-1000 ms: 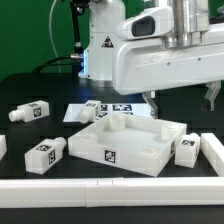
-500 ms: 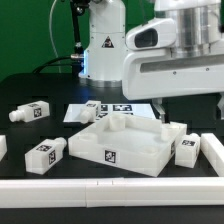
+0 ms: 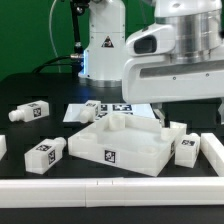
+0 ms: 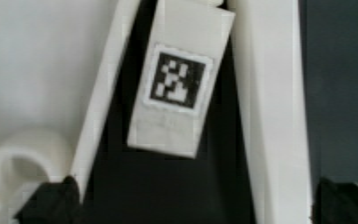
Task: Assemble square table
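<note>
**Front rail** (image 3: 100,198): long white border piece along the nearest edge of the counter (image 3: 45,88); it closes off the front.

**Front-left leg** (image 3: 45,155): loose, on its side, tag up, near the slab's corner on the exterior view's left.

**Left rail** (image 3: 2,146): mostly out of view at the exterior view's left edge; a border piece.

**Square table slab** (image 3: 90,148): mid-counter, rim and corner sockets facing up, tag on its front wall. No visible socket holds a leg.

**Right leg** (image 3: 187,150): lies in the narrow lane between the slab and the right rail (image 3: 213,152). In the wrist view it runs lengthwise, tag up.

**Gripper** (image 4: 197,202): above that lane, jaws spread wide, nothing clamped. One finger (image 3: 158,113) shows behind the slab.

**Back-left leg** (image 3: 30,112): loose, well apart from the slab.

**Marker board** (image 3: 100,108): flat, behind the slab.

**Progress:** judged at the start, with four legs to fetch and seat.

**Clearance:** tight beside the right leg, with a wall on either side. There is open counter to the exterior view's left and rear.
</note>
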You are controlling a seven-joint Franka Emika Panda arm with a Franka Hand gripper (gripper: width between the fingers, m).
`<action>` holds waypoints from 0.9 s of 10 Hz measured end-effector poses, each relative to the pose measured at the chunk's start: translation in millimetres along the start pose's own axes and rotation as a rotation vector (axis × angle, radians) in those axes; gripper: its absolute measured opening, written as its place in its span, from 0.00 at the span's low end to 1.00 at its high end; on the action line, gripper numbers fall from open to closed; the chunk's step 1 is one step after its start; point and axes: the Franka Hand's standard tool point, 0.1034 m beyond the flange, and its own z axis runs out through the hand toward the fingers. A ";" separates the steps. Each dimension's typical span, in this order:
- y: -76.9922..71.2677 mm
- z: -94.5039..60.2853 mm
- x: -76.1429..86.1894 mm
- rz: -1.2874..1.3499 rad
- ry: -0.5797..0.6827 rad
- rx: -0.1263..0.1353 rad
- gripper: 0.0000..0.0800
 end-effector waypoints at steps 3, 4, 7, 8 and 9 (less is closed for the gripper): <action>-8.2 23.6 -8.2 0.028 0.004 -0.002 0.81; -8.0 27.9 -9.7 0.027 0.005 -0.003 0.81; -13.7 31.7 -11.7 0.022 0.003 -0.003 0.81; -13.9 32.1 -10.9 0.018 0.008 -0.002 0.81; -12.5 33.0 -11.0 0.015 0.007 -0.003 0.81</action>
